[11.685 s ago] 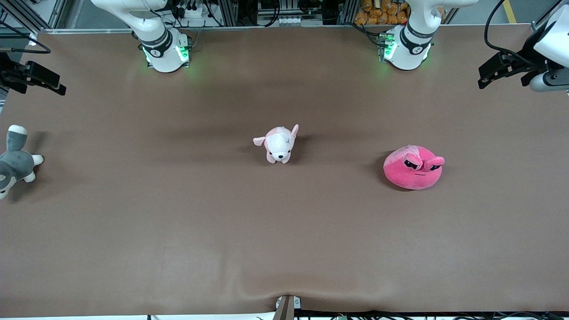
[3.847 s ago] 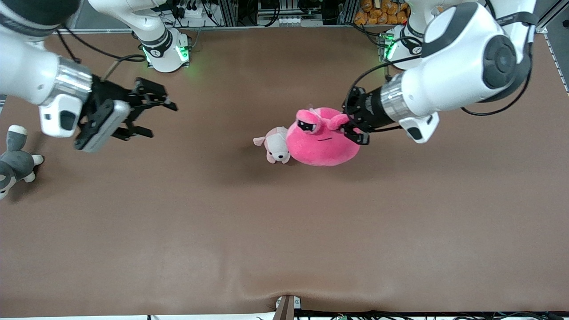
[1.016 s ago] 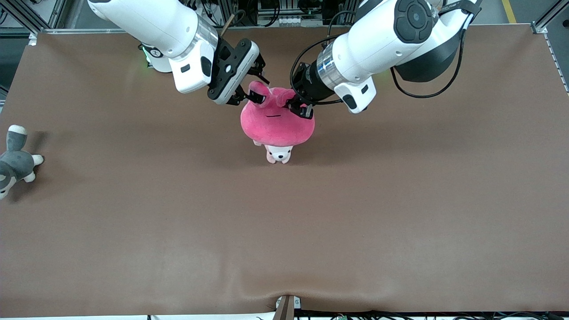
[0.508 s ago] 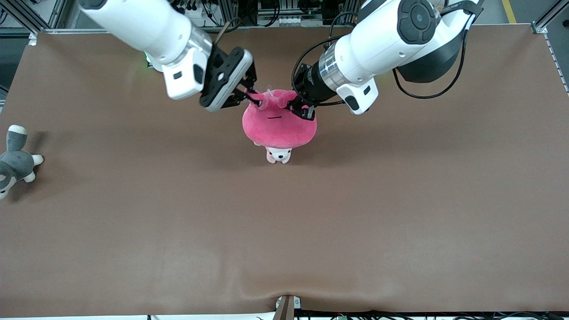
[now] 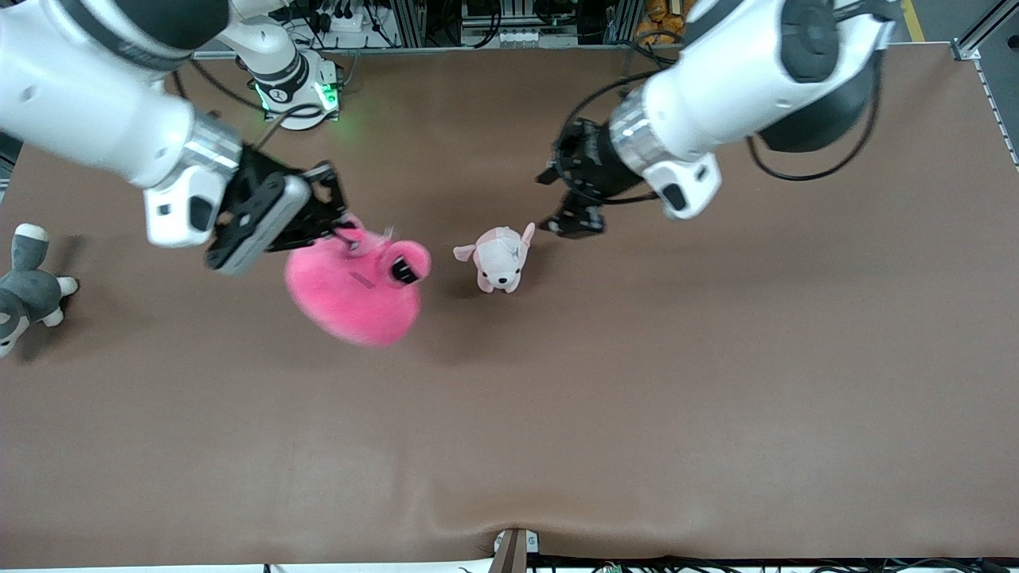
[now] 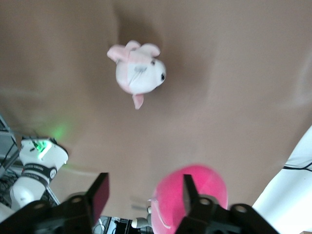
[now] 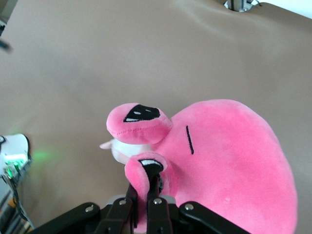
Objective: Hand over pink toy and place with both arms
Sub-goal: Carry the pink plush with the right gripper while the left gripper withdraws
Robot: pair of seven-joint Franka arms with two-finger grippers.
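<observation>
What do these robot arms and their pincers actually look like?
Both arms are fat white tubes with black joint bands and a shiny silver wrist ring. Each ends in a black two-finger claw: the left gripper and the right gripper. Loose black cables loop alongside, and green lights glow at one base.

Even, bright overhead light; soft shadows lie under the toys on the worktop (image 5: 557,414). The pink toy (image 5: 354,290) and right arm (image 5: 103,119) are motion-blurred; the left wrist view is soft.

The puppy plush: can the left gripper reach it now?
Probably yes: the left gripper hangs open by the puppy plush, with nothing between them; the right gripper holds the pink toy clear.
</observation>
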